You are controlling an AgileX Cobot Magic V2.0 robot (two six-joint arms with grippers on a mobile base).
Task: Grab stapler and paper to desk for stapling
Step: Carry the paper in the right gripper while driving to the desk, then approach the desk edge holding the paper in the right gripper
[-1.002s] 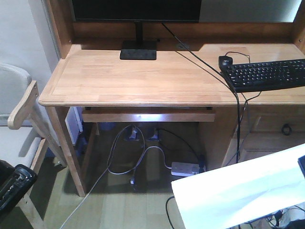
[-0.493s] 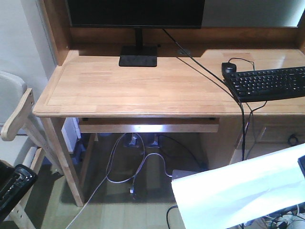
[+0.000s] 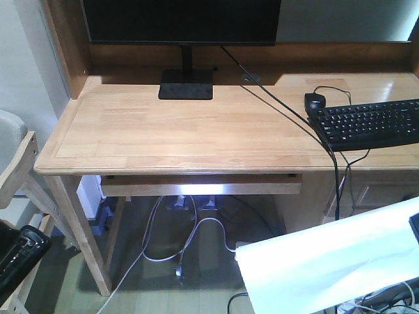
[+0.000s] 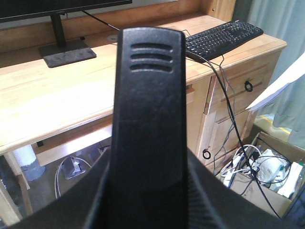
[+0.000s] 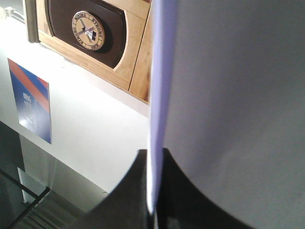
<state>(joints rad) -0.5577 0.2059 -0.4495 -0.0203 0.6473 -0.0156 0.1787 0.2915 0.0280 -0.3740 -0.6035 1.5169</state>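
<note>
Closest in, the left hand (image 4: pixel 147 202) is pressed onto the stapler (image 4: pixel 147 105). Its black ribbed body stands up between the dark fingers (image 4: pixel 90 207) and fills the middle of the left wrist view. It is held in the air in front of the near edge of the worktop (image 3: pixel 183 124), apart from it.

The right hand (image 5: pixel 153 205) pinches the paper (image 5: pixel 228 95) by one edge. From the right wrist the sheet is seen edge-on, rising from between the black fingers (image 5: pixel 124 200). In the front view the white sheet spreads across the lower right corner, also in front of the worktop and apart from it.

A pale chair (image 3: pixel 18 160) stands at the worktop's left end. Under the wood hangs a shallow pull-out shelf (image 3: pixel 196 186), and grey cables (image 3: pixel 173 229) loop on the floor beneath.

On the worktop, a black keyboard (image 3: pixel 370 123) lies at the right, with a black mouse (image 3: pixel 315 101) just behind its left end. Farthest back, a monitor (image 3: pixel 180 19) stands on a flat square base (image 3: pixel 186 85).
</note>
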